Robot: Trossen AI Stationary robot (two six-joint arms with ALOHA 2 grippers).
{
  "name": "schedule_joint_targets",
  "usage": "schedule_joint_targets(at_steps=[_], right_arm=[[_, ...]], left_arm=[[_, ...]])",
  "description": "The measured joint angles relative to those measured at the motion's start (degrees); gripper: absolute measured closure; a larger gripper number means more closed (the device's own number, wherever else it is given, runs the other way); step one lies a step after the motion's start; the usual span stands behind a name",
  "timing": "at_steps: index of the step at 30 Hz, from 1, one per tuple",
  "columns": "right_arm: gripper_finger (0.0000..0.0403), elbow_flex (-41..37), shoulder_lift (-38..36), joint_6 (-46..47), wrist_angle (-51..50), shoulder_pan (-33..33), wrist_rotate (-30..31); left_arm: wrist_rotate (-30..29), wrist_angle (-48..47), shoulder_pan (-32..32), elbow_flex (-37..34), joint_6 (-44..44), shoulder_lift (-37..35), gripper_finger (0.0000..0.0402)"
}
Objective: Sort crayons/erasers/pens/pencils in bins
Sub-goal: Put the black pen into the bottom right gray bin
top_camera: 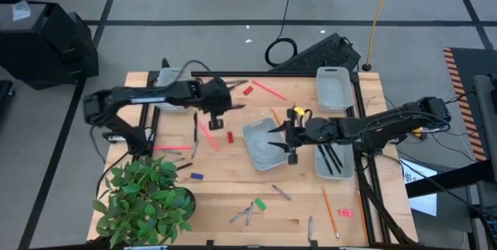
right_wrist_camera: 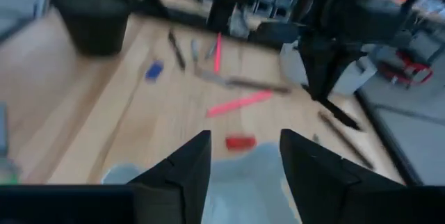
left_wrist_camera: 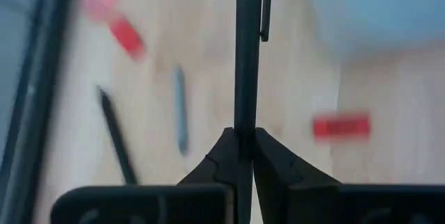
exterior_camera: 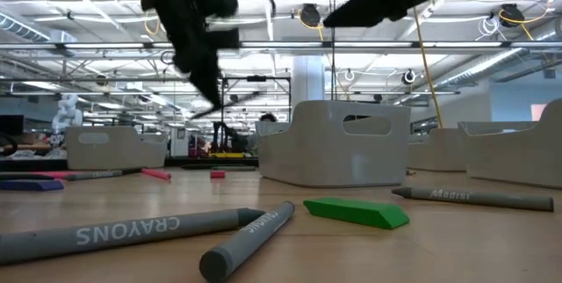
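The left gripper [left_wrist_camera: 245, 156] is clamped on a slim black pen [left_wrist_camera: 247, 57], held above the bare wooden table [top_camera: 225, 180] between a small red eraser block [top_camera: 231, 136] and the upper rail. The right gripper [top_camera: 279, 141], fingers spread and empty, hovers over the middle pale grey-blue plastic bin [top_camera: 260, 145], seemingly empty. The right-hand bin [top_camera: 335, 162] holds black pens. Grey crayons [exterior_camera: 132, 228] lie near the front edge.
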Motion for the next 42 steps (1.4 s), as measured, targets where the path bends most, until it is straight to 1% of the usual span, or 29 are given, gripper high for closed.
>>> schedule_joint_targets(at_steps=[5, 8, 10, 11, 13, 14, 15, 16, 18, 20, 24, 27, 30, 33, 35, 38, 42], right_arm=[[0.0199, -6.5, 1.2, 4.1, 18.7, 0.0, 0.6], [0.0194, -9.3, 3.3, 4.4, 28.6, -0.2, 5.9], [0.0194, -9.7, 4.8, 4.3, 33.0, -0.6, 9.3], [0.0194, -9.8, 5.4, 4.4, 34.4, -0.7, 10.4], [0.0197, -9.8, 6.8, 5.0, 38.2, -1.3, 10.8], [0.0199, -9.8, 7.3, 5.8, 39.7, -1.7, 11.7], [0.0201, -9.8, 7.6, 6.8, 40.5, -1.9, 13.9], [0.0203, -9.8, 7.7, 7.7, 41.1, -2.3, 16.3], [0.0207, -9.8, 7.9, 8.0, 42.3, -3.2, 18.3], [0.0209, -9.8, 8.0, 7.0, 43.5, -3.8, 17.7], [0.0211, -9.8, 7.8, 2.8, 49.1, -4.7, 13.6], [0.0211, -9.8, 7.9, 1.1, 51.9, -5.4, 13.4], [0.0214, -9.8, 7.9, 1.3, 53.3, -6.5, 13.4], [0.0222, -9.8, 7.9, 1.6, 55.0, -7.6, 13.1], [0.023, -9.8, 7.9, 1.3, 55.8, -8.3, 11.4], [0.0243, -9.8, 7.9, 1.2, 56.6, -9.0, 9.6], [0.0258, -9.8, 7.9, 1.0, 57.1, -9.6, 9.0]], left_arm=[[3.8, 11.9, -2.2, 0.0, -1.5, -3.6, 0.0375], [4.5, 21.6, -3.6, 0.1, -2.0, -3.6, 0.0374], [4.5, 26.8, -4.7, 0.1, -2.0, -2.6, 0.0373], [4.5, 29.8, -5.0, 0.1, -2.0, -2.0, 0.0373], [4.5, 34.7, -5.7, 0.1, -2.1, -0.8, 0.0373], [4.5, 36.9, -5.9, 0.1, -2.1, -0.3, 0.0373], [4.5, 38.9, -6.1, 0.1, -1.9, 0.4, 0.0373], [4.5, 40.9, -6.4, 0.1, -1.5, 1.1, 0.0372], [4.6, 41.5, -6.6, 0.0, -0.8, 1.8, 0.0372], [4.6, 44.0, -6.9, 0.0, -0.1, 2.5, 0.0372], [4.6, 45.9, -7.0, 0.0, 0.9, 3.0, 0.0372], [4.6, 48.2, -7.0, 0.0, 1.1, 3.5, 0.0371], [4.6, 50.4, -7.2, 0.0, 1.6, 3.6, 0.0371], [4.6, 53.3, -7.6, 0.1, 2.3, 4.3, 0.0371], [4.6, 54.1, -7.7, 0.1, 2.3, 4.8, 0.0371], [4.5, 58.6, -8.1, 0.3, 2.8, 6.6, 0.0371], [2.0, 61.4, -8.3, 0.1, 3.5, 8.7, 0.0371]])
